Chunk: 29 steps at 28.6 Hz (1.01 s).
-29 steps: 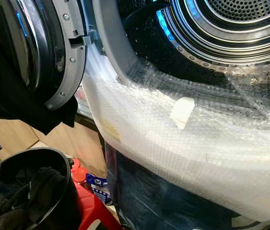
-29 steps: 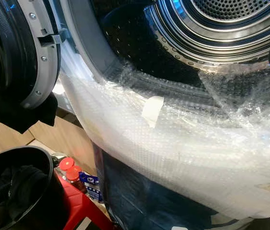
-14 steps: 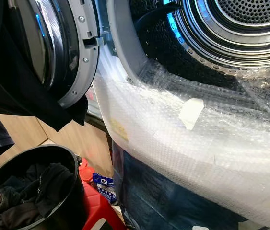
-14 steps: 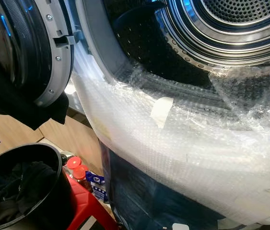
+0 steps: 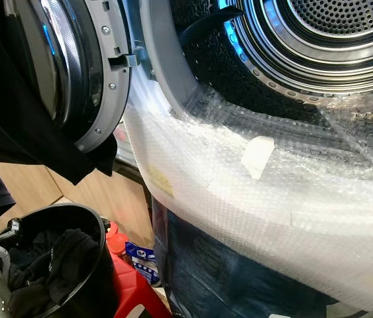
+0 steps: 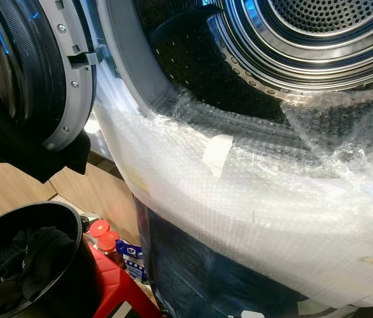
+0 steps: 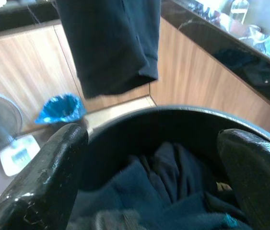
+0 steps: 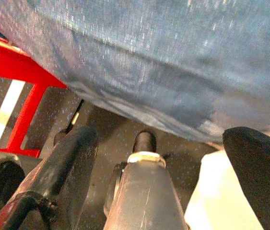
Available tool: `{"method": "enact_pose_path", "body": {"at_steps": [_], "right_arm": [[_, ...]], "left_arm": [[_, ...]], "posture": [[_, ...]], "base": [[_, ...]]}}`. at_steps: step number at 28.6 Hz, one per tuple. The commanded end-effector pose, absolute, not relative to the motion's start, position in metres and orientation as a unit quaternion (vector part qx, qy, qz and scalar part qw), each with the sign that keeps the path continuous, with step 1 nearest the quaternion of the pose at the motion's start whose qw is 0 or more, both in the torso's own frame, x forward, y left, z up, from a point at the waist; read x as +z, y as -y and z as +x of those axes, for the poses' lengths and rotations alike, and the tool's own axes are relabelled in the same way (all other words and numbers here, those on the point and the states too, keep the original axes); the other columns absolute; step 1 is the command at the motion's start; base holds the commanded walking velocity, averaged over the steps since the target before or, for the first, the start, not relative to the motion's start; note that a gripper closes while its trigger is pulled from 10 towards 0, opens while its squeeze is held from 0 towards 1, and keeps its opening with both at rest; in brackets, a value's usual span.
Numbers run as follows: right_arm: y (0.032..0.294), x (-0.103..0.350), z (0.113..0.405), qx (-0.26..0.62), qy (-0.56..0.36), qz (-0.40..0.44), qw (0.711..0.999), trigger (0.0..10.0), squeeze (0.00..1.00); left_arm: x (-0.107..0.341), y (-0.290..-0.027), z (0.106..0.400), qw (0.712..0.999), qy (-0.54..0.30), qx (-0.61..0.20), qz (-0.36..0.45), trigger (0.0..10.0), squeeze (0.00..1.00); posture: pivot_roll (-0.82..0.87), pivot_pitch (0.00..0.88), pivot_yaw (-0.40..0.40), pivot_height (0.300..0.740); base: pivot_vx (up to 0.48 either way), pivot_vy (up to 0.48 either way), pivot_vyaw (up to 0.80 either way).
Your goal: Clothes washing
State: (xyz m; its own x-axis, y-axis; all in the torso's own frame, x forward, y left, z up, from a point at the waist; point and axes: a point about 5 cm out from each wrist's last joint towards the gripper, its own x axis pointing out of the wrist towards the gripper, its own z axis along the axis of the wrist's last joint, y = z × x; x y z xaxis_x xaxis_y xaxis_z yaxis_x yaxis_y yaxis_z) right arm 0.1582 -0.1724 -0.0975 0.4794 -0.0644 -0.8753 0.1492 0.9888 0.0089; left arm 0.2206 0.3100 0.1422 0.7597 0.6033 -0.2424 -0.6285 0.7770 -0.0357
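Since half a second ago the head camera shifted slightly; scene things stay put. Eye views: drum (image 5: 332, 33) open, black bucket (image 6: 67, 218) of dark clothes (image 5: 67, 262) lower left. Left wrist: left gripper (image 7: 158, 177) spread wide, empty, just above the clothes. Right wrist: right gripper (image 8: 173, 172) wide open, empty, over floor.

No text could be read. The blue packet (image 5: 141, 257) beside the red stool (image 5: 132, 291) carried white print too small and blurred to make out, and the pale tape patch (image 5: 257, 156) on the bubble wrap (image 5: 292, 212) was blank.
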Motion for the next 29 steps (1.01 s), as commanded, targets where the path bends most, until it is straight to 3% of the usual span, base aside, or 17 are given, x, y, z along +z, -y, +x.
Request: {"method": "enact_pose_path", "body": {"at_steps": [1,16,29], "right_arm": [[0.170,-0.099,0.154,-0.060,-0.511,0.043,0.856,10.0,0.00],[0.170,-0.098,0.158,-0.054,-0.507,0.032,0.860,10.0,0.00],[0.169,-0.099,0.156,-0.057,-0.508,0.043,0.858,10.0,0.00]], "left_arm": [[0.131,-0.311,0.217,0.923,-0.127,0.354,-0.084,10.0,0.00],[0.111,-0.311,0.208,0.895,-0.155,0.399,-0.129,10.0,0.00],[0.096,-0.299,0.211,0.896,-0.192,0.379,-0.131,10.0,0.00]], "posture": [[0.20,0.000,0.085,0.740],[0.19,0.018,0.084,0.740],[0.17,0.022,0.090,0.740]], "base": [[0.000,0.000,0.00],[0.000,0.000,0.00],[0.000,0.000,0.00]]}}
